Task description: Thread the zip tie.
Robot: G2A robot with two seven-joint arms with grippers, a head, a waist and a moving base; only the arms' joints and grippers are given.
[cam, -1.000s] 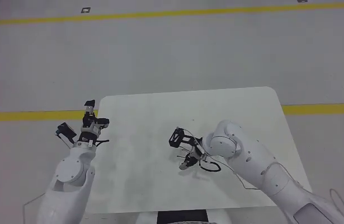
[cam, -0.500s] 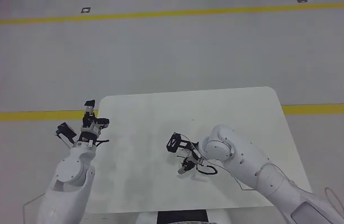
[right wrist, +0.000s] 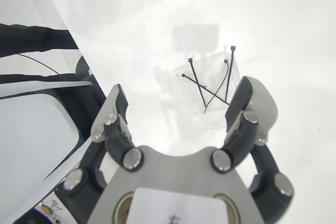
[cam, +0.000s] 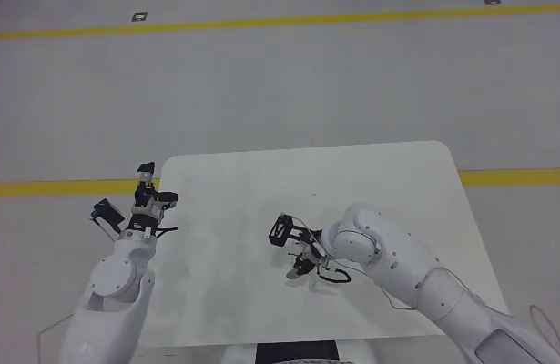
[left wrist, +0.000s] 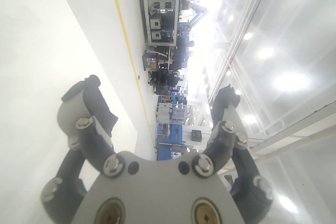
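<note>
Right fingers [right wrist: 237, 96] wide over perhaps four zip ties [right wrist: 200, 86], left fingers [left wrist: 97, 101] spread wide

Glossy white arms [cam: 402, 262]; right tool [right wrist: 182, 84] silver plate, black links, ribbed pads [right wrist: 236, 96], silver screws.

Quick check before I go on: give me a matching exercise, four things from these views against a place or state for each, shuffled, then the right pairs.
Things
1. left gripper
2. right gripper
3. zip ties
4. table

Places and states
A. black, crossed over one another in a loose pile
B. open, over the table with the pile just ahead of it
C. white, with rounded corners
D. open and empty, at the table's edge, pointing out at the room

Pairs: 1-D, 2-B, 3-A, 4-C
</note>
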